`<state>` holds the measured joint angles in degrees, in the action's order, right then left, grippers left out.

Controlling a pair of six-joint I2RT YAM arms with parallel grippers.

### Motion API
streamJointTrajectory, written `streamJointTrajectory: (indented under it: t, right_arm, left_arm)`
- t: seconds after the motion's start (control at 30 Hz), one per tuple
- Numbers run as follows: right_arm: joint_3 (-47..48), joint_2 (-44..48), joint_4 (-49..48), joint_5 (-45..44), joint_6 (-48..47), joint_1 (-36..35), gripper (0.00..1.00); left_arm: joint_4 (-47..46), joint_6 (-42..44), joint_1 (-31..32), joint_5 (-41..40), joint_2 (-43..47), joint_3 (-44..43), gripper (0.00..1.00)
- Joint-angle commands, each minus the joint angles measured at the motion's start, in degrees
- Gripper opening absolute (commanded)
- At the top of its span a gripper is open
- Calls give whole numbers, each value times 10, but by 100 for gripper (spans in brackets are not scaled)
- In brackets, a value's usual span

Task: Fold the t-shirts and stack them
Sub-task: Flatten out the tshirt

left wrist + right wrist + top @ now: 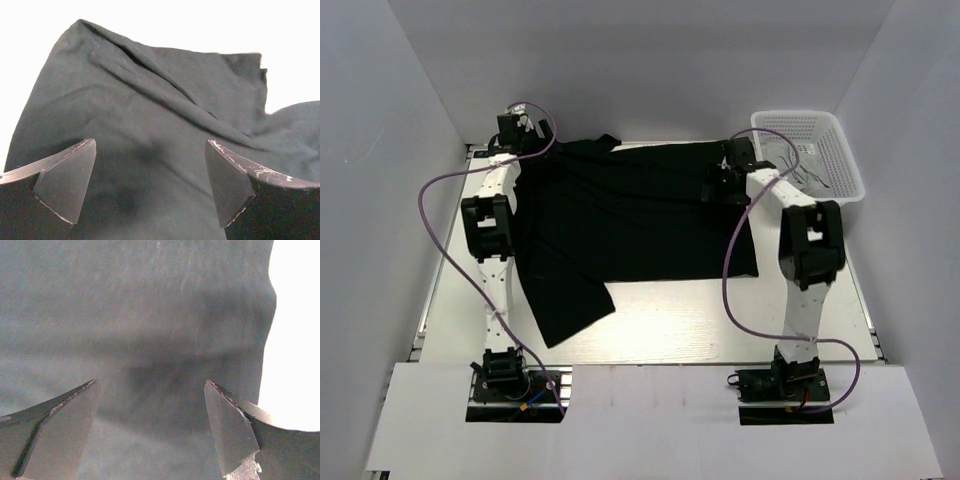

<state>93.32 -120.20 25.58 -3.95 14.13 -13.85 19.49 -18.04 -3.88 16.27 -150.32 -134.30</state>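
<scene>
The left gripper (pixel 150 170) and the right gripper (pixel 150 410) hang released above the black t-shirt (pixel 630 225) spread across the counter (pixel 670 330) — soft, limp, light cloth; I would pinch its far corners.

We see a white plastic mesh basket (pixel 842 160) at the far right corner of the pale rectangular tabletop (pixel 660 335). Plain white walls (pixel 640 60) rise around that tabletop.
</scene>
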Motion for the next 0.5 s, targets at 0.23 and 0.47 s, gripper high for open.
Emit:
streamJointTrajectory:
  t: [0.23, 0.47]
  right_arm:
    - [-290, 222, -146, 66, 39, -23, 90]
    - [-378, 229, -165, 54, 49, -27, 90]
  left_arm:
    - [31, -10, 3, -5, 406, 395, 100]
    - [-69, -64, 8, -41, 574, 720, 100]
